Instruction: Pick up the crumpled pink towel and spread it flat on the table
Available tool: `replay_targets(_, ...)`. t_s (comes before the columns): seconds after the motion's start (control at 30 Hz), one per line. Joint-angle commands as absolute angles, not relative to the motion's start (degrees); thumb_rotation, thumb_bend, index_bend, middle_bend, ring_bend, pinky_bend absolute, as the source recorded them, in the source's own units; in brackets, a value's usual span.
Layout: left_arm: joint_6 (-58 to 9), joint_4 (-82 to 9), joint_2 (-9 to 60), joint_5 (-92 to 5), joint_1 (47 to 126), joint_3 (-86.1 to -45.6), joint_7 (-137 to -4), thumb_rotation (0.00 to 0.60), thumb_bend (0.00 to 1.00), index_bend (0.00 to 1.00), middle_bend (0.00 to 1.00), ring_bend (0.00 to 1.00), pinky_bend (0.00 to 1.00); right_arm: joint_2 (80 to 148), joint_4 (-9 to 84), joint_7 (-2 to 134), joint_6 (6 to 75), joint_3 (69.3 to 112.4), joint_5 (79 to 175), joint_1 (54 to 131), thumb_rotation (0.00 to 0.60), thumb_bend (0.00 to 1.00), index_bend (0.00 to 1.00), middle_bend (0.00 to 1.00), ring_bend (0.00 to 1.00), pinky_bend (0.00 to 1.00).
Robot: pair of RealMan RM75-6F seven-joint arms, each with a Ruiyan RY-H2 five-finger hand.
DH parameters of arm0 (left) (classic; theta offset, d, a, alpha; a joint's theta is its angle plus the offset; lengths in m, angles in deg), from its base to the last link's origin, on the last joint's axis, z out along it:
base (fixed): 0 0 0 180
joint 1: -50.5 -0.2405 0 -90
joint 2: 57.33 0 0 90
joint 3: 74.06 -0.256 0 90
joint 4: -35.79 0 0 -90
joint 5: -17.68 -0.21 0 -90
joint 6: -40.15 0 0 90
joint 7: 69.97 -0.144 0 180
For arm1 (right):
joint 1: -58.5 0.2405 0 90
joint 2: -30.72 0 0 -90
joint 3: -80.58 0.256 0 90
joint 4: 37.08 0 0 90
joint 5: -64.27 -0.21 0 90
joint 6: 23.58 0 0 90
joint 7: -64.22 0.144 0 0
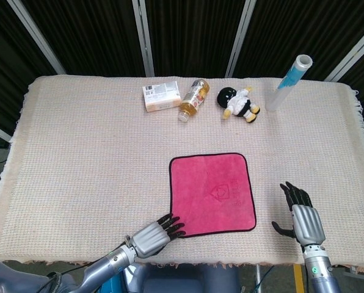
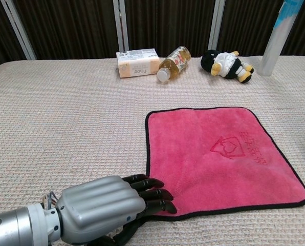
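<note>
Pink towel lies flat on worktop, left hand pinching its near-left corner, right hand open, empty; next: release, retract.

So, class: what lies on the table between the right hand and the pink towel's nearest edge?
Nothing: in the head view, only bare woven table cover separates the right hand from the pink towel.

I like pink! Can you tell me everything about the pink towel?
The towel is bright pink, fuzzy-looking cloth with a thin black edge and a small house-shaped mark pressed into it. It lies spread flat, nearly square, on the table near the front edge. The left hand has its fingertips on the near left corner. Nothing else touches it.
</note>
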State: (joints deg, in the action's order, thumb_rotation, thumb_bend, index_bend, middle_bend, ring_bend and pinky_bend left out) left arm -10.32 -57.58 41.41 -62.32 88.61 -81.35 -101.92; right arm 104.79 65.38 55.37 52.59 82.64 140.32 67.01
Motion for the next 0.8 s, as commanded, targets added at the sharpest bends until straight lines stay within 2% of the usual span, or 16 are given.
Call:
replay_targets(0.03,-10.36,-58.02,41.07,-62.69,88.62,-81.47,-102.09,0.600,0.86,0.13,0.09,0.00,0.06,104.78,65.43,55.55,52.73,82.66,140.55,66.93,0.600,0.24,0.00,0.00,0.00,0.00)
replay_targets(0.17,-11.06,-58.33,40.94,-63.23,88.28,-81.47,-102.13,0.600,0.84,0.13,0.08,0.00,0.06,104.65,65.47,55.80,52.72,82.67,140.69,66.85,0.600,0.24,0.00,0.00,0.00,0.00)
replay_targets(0.33,-14.84,-57.61,41.97,-66.35,87.04,-80.70,-99.33,0.600,0.70,0.11,0.03,0.00,0.02,104.60,65.46,56.37,52.94,82.59,141.63,66.79,0.600,0.24,0.00,0.00,0.00,0.00)
replay_targets(0.4,-17.20,-57.02,42.28,-68.80,86.45,-80.51,-96.98,0.600,0.68,0.08,0.01,0.00,0.01,104.59,65.40,56.65,53.19,82.51,142.11,66.68,0.600,0.24,0.00,0.00,0.00,0.00)
replay_targets(0.57,-21.42,-55.69,42.02,-73.21,86.04,-79.24,-92.02,0.600,0.67,0.06,0.00,0.00,0.00,104.68,65.26,57.21,53.88,82.48,143.15,66.44,0.600,0.24,0.00,0.00,0.00,0.00)
replay_targets(0.8,-20.97,-55.07,40.10,-71.81,86.98,-75.80,-90.42,0.600,0.67,0.05,0.00,0.00,0.00,104.75,65.06,57.34,53.79,82.51,143.41,66.42,0.600,0.24,0.00,0.00,0.00,0.00)
